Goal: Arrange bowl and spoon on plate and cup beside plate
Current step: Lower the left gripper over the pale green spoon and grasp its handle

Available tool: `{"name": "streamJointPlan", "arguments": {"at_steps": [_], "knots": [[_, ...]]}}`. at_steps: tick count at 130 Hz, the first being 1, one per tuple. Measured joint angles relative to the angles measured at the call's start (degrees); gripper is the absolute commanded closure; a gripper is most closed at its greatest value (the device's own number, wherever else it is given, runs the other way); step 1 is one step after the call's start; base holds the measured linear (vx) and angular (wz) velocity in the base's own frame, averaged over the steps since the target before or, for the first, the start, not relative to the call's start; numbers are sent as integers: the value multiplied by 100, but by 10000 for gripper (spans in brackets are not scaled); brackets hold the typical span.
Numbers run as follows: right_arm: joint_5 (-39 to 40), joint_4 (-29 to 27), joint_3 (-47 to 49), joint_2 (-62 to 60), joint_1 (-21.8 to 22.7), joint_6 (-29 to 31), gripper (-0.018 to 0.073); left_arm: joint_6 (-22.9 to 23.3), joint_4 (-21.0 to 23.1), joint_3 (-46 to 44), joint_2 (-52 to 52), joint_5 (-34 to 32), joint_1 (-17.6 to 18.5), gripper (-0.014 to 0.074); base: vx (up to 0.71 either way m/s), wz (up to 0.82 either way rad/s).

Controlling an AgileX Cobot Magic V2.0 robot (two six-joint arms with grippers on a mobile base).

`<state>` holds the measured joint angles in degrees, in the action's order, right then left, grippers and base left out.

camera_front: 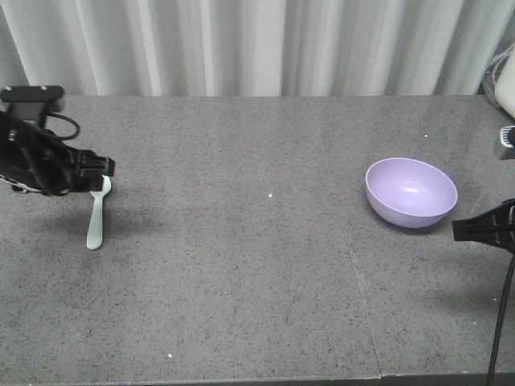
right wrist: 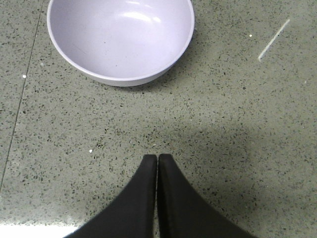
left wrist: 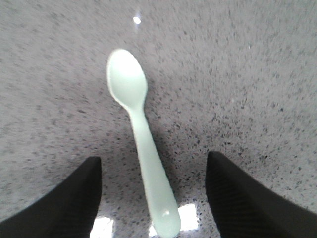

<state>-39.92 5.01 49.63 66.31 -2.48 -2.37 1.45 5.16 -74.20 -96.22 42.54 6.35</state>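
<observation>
The pale mint-green spoon (camera_front: 96,217) lies flat on the grey table at the far left. My left gripper (camera_front: 105,169) is over it and open. In the left wrist view the spoon (left wrist: 141,144) has its handle between the two black fingers, which stand well apart from it on either side; the left gripper (left wrist: 153,157) holds nothing. The lavender bowl (camera_front: 410,191) stands upright and empty at the right. My right gripper (camera_front: 463,227) is just in front of the bowl (right wrist: 121,37), and the right gripper (right wrist: 157,156) is shut on nothing. The plate and the cup are out of view.
The speckled grey table (camera_front: 257,265) runs to a white curtain (camera_front: 241,48) at the back. Its front edge (camera_front: 241,381) crosses the bottom of the view. A white object (camera_front: 507,84) sits at the far right back corner. A seam (camera_front: 358,281) crosses the tabletop.
</observation>
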Motion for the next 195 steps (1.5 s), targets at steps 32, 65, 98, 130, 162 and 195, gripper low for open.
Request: {"name": "streamJointPlan", "arguments": {"at_steps": [32, 65, 98, 130, 162, 195], "knots": [[0, 0, 0, 0, 0, 0, 566, -1, -55, -567, -814, 418, 97, 143, 0, 0], [0, 0, 0, 0, 0, 0, 566, 321, -439, -1288, -1377, 1261, 97, 143, 0, 0], [-5, 0, 0, 0, 0, 0, 566, 689, -516, -1650, -1610, 1511, 97, 143, 0, 0], [-5, -6, 0, 0, 0, 0, 566, 807, -547, -1697, -1829, 1682, 97, 144, 0, 0], [-5, -6, 0, 0, 0, 0, 566, 866, -595, -1764, -1903, 1765, 97, 219, 0, 0], [-5, -6, 0, 0, 0, 0, 566, 872, -690, -1805, -1940, 1832, 97, 570, 0, 0]]}}
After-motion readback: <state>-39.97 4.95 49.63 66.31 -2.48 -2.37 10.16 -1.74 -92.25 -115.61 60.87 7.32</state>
